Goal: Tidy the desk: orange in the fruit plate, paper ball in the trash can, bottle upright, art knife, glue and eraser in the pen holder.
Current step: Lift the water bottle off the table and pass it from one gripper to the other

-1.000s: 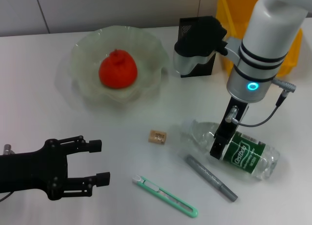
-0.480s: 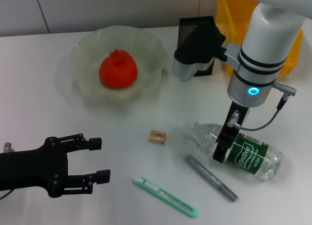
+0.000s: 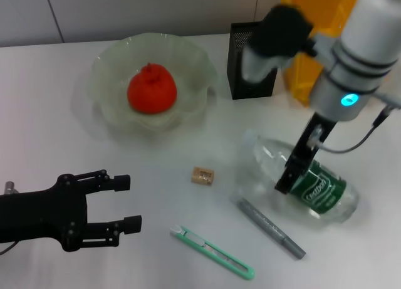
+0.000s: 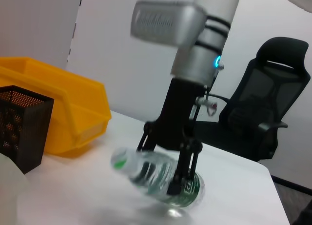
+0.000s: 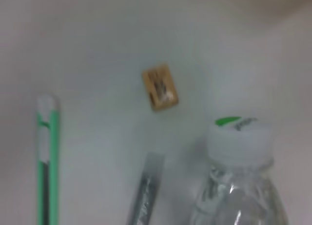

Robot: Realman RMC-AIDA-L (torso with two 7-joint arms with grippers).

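Head view shows the right gripper (image 3: 293,176) clamped on the bottle (image 3: 305,182), its dark fingers closed across the green label, with the bottle tilted near the right edge of the desk (image 3: 37,113), cap end raised toward the middle. From the left wrist view the same fingers (image 4: 183,166) straddle the clear body, and the bottle's base touches the surface while its neck end is lifted. Right wrist view looks down past the white cap with its green tab, over the eraser (image 5: 160,87), the grey glue stick (image 5: 146,191) and the green art knife (image 5: 48,161). On the desk the eraser lies near the middle, the glue stick just beside the bottle toward the front edge, and the art knife closer to the front edge. The left gripper (image 3: 128,204) hovers over the front left corner, its two fingers spread wide and holding nothing. An orange (image 3: 151,89) sits in the fruit plate (image 3: 103,69) toward the back. The black mesh pen holder (image 3: 241,57) stands at the back edge beside a yellow bin (image 3: 301,57).
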